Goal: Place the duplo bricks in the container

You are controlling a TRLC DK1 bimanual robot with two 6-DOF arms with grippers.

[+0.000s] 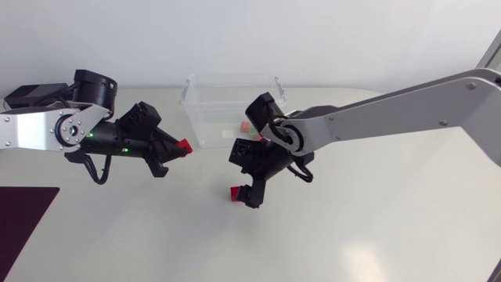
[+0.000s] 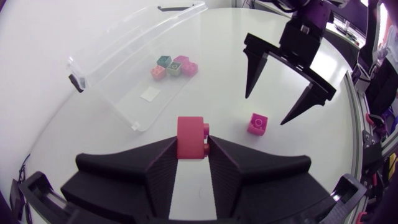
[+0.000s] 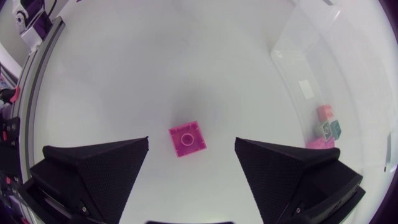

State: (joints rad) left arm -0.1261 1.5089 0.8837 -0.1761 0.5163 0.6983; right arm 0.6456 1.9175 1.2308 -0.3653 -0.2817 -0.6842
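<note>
Directly beneath the spread right pincer (image 3: 192,140), a pink brick (image 3: 186,138).

**One loose brick out on the worktop**

Here's the worktop (image 1: 376,227), pale, smooth and off-white, running wide across the head view. Sitting on it at the far middle, close to the back edge, is the clear plastic container (image 1: 193,117), upright with its open side up, and the surface shows straight through its walls. Out in front of it, apart from its near wall, a single pink brick (image 1: 236,193) rests flat on the bare surface, hollow side up, touching nothing else that lies there. And over at the near left corner, a dark maroon sheet (image 1: 23,227) lies flat, well apart from both.
</note>
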